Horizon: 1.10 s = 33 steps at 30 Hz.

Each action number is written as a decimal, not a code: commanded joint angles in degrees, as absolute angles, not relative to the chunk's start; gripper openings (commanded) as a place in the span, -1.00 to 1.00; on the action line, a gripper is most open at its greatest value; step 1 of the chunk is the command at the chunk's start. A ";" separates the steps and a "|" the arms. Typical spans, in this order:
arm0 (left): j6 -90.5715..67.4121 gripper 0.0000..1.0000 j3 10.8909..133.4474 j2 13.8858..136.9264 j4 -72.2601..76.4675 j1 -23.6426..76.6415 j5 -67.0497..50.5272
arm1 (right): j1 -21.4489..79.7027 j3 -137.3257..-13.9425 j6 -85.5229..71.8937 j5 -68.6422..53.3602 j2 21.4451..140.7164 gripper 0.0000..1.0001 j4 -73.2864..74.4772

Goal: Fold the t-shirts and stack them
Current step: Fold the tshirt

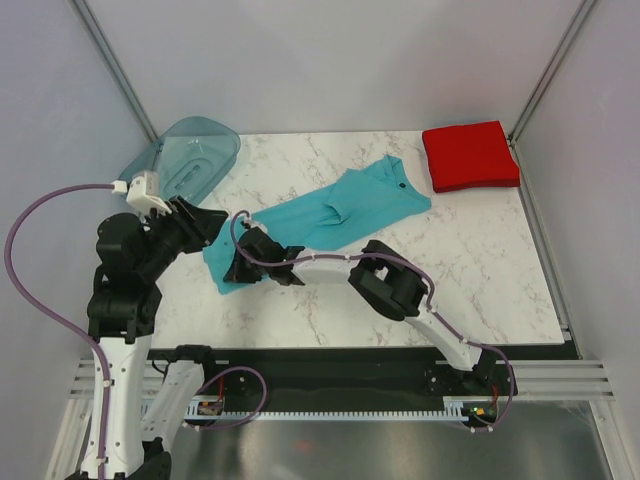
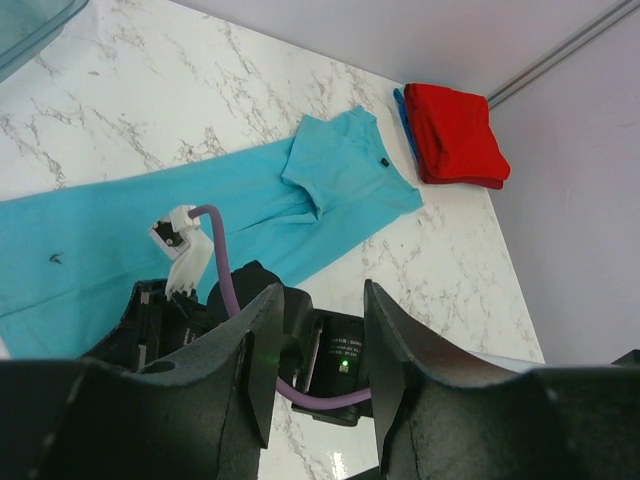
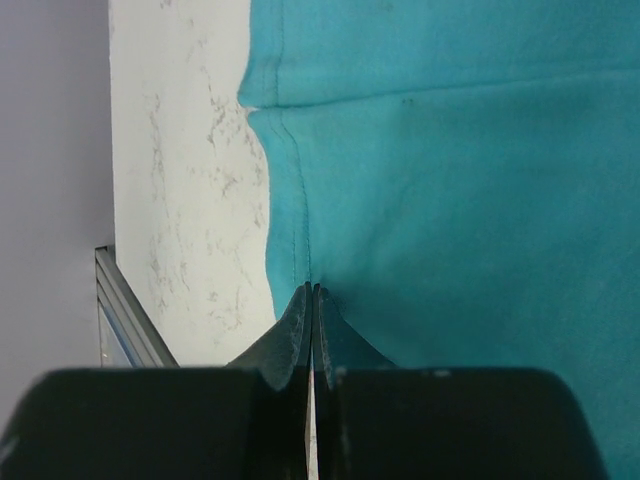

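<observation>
A teal t-shirt (image 1: 340, 215) (image 2: 150, 230) lies spread out at a slant across the marble table, collar end toward the back right. A red t-shirt (image 1: 470, 155) (image 2: 455, 135) rests as a folded square at the back right corner. My right gripper (image 1: 230, 278) (image 3: 313, 290) is shut, its tips pinching the stitched hem of the teal t-shirt (image 3: 450, 200) at the shirt's near-left end. My left gripper (image 1: 215, 222) (image 2: 320, 300) hangs open just left of and above it, with nothing between its fingers. It looks down on the right arm's wrist.
A translucent teal plastic tray (image 1: 190, 155) (image 2: 30, 25) sits at the back left corner. The table's left edge (image 3: 115, 250) and a metal rail run close to the pinched hem. Enclosure walls stand round the table.
</observation>
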State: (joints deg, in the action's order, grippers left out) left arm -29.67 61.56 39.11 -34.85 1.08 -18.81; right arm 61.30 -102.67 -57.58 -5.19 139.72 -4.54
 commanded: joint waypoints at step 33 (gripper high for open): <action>-24.26 -0.07 55.11 56.76 -29.01 0.88 -25.90 | 68.38 -66.53 -51.94 1.58 102.31 -0.84 16.25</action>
State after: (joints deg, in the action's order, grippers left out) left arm -26.24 56.95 54.11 -32.69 1.08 -20.12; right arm 68.10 -64.01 -52.62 -0.64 106.69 11.53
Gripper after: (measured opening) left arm 0.460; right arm 0.064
